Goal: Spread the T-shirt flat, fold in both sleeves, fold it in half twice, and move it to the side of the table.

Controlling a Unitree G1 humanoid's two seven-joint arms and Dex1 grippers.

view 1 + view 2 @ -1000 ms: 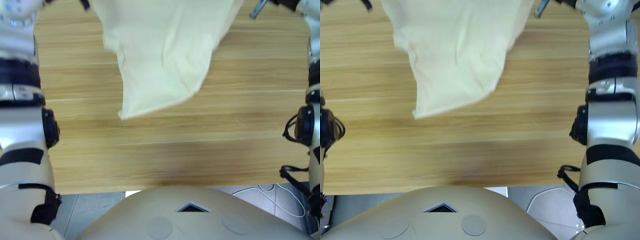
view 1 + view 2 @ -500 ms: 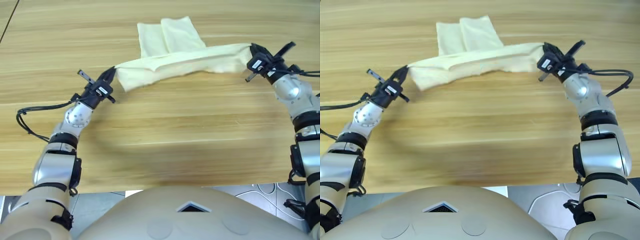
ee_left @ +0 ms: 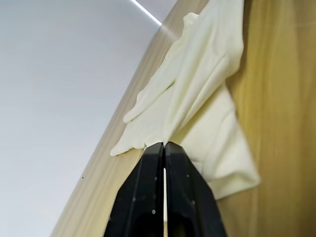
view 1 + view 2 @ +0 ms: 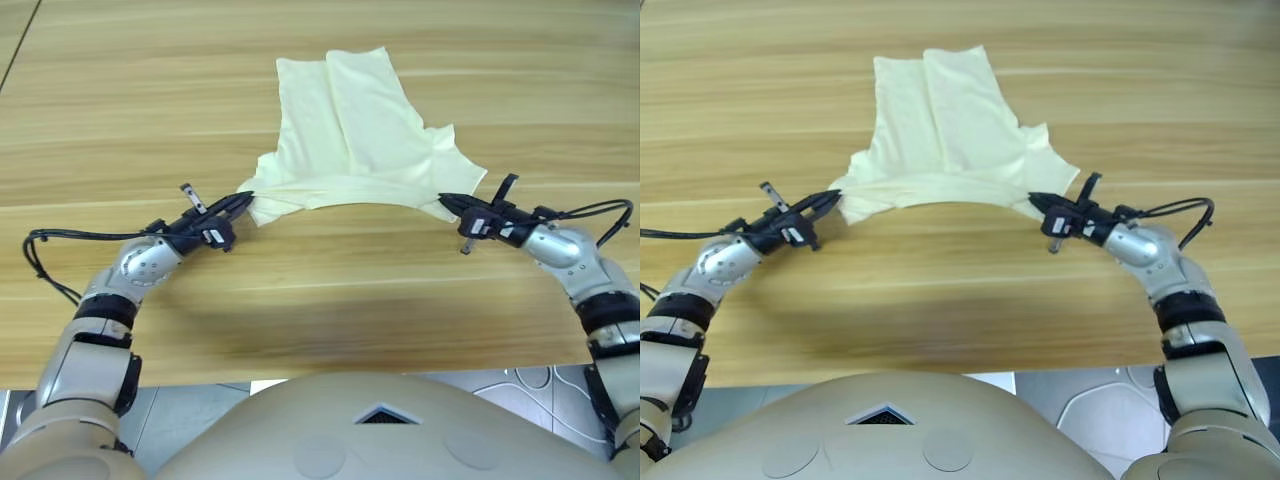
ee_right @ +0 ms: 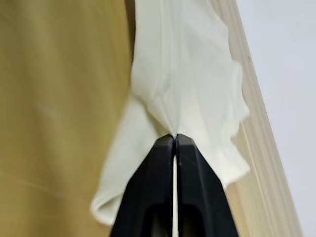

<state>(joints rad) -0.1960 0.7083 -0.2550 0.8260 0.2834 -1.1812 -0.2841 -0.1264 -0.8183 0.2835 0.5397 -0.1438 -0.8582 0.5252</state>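
Nearest, the left gripper and right gripper each pinch tight on a near corner of the pale T-shirt, which lies rumpled farther out on the wooden table; it looks light, limp and quick to bunch, so corners seem the best holds.

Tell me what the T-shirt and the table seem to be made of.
T-shirt: thin, soft cloth, probably a cotton knit, pale yellow and matte; it creases and bunches where the left tool and right tool pinch it.
Table: wood or wood-look laminate, light brown with grain lines in plank strips, smooth with a faint sheen; solid or veneer cannot be told.
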